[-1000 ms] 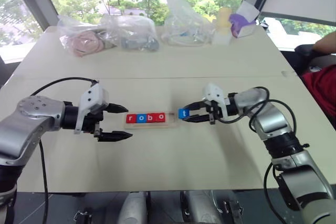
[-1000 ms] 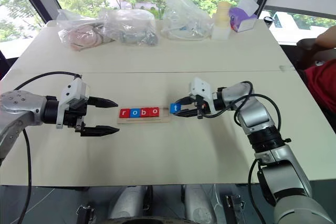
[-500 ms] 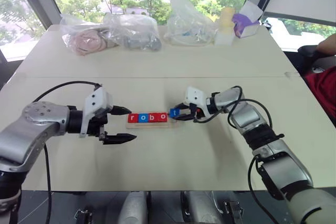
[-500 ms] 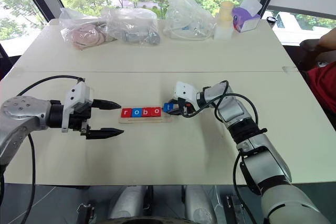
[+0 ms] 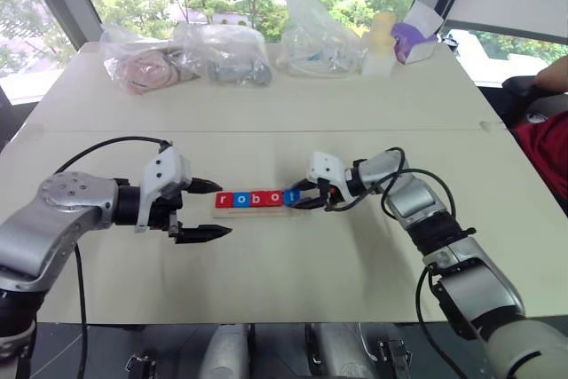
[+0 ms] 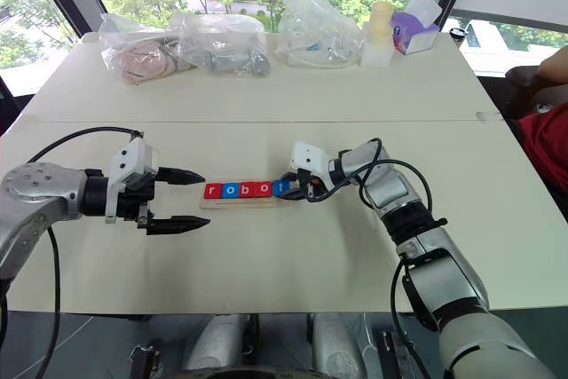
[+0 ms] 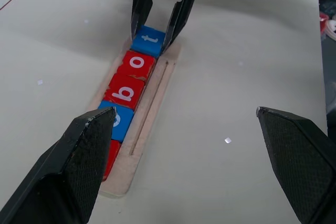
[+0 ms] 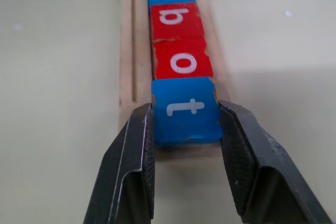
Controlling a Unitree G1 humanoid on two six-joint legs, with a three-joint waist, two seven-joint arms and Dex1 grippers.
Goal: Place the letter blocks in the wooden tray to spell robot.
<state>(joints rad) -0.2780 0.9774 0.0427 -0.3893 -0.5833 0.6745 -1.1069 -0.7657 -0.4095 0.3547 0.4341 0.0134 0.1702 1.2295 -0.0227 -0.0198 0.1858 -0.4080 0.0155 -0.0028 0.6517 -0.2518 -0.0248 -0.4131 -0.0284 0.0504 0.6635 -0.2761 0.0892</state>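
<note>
right claw (image 8: 185,129): clenched on blue t block (image 8: 185,109), at wooden tray (image 7: 157,95) end beside red o block (image 8: 182,62) | left claw (image 5: 209,209): released, off tray's other end

Tray's right end: taken by the right pincer (image 8: 185,129), clamped on the blue t block (image 8: 185,109).
Tray's left end: the left pincer (image 5: 206,209) hangs just beside the wooden tray (image 7: 152,109), fingers wide.
Near side: bare bench (image 5: 302,264) (broad passage).
Far edge: plastic bags (image 5: 222,51) in a row, close together.
</note>
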